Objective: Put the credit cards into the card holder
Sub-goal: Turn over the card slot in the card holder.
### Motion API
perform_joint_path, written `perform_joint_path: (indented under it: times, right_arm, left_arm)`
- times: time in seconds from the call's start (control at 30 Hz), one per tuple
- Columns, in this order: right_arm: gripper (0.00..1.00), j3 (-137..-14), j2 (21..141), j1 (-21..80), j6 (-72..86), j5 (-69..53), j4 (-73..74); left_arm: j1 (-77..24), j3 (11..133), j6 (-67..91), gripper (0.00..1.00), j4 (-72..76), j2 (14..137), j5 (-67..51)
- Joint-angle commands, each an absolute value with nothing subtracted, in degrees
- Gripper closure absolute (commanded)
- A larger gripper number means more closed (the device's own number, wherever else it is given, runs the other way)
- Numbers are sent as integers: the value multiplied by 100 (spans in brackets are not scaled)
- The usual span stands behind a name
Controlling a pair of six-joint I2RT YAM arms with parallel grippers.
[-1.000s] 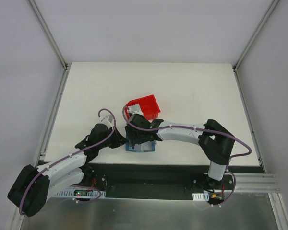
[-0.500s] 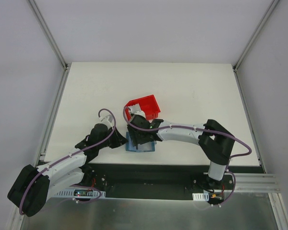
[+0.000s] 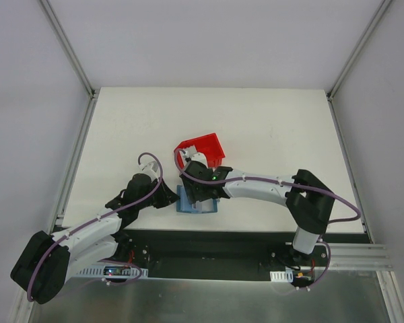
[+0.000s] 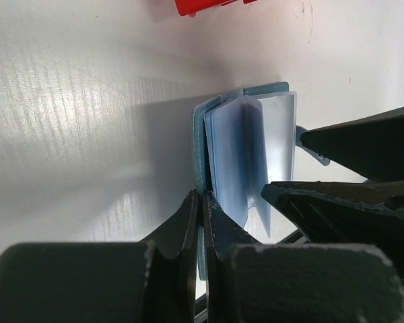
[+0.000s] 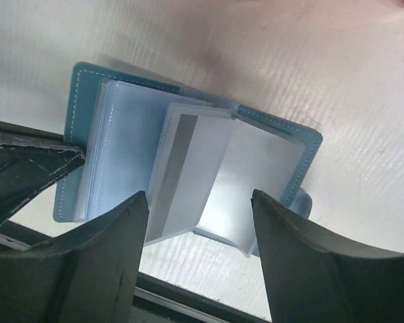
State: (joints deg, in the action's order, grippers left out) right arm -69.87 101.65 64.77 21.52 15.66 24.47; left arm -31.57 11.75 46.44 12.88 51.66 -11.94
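Note:
The teal card holder (image 3: 196, 204) lies open near the table's front edge, its clear sleeves fanned up (image 4: 246, 145). My left gripper (image 3: 172, 200) is shut on the left cover's edge (image 4: 202, 202). My right gripper (image 3: 199, 192) hovers just above the open holder with its jaws wide apart (image 5: 200, 202) and nothing in them. A white credit card with a dark stripe (image 5: 188, 168) sits in a middle sleeve between the teal covers (image 5: 86, 87). A pale piece (image 3: 184, 156) shows at the red bin's near corner; I cannot tell if it is a card.
The red plastic bin (image 3: 203, 148) stands just behind the holder and shows at the top of the left wrist view (image 4: 202, 5). The table's front edge and a black rail (image 3: 209, 242) run right below the holder. My right gripper's fingers (image 4: 363, 141) crowd the holder's right side.
My right gripper has shifted slightly to the right over the holder, baring more of it. The left gripper and the holder have stayed put.

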Motion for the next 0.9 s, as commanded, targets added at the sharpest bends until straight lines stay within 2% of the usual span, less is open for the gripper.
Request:
perform_joint_path:
  times: [0.0, 0.87]
  right_arm:
    - [35, -7225, 9888, 6495, 2048, 1977, 2953]
    - [48, -6487, 9466, 6241, 2250, 2118, 3138]
  left_arm:
    - [-3226, 1231, 4474, 100, 1380, 5203, -1230]
    - [-3226, 1169, 4509, 100, 1371, 5344, -1072]
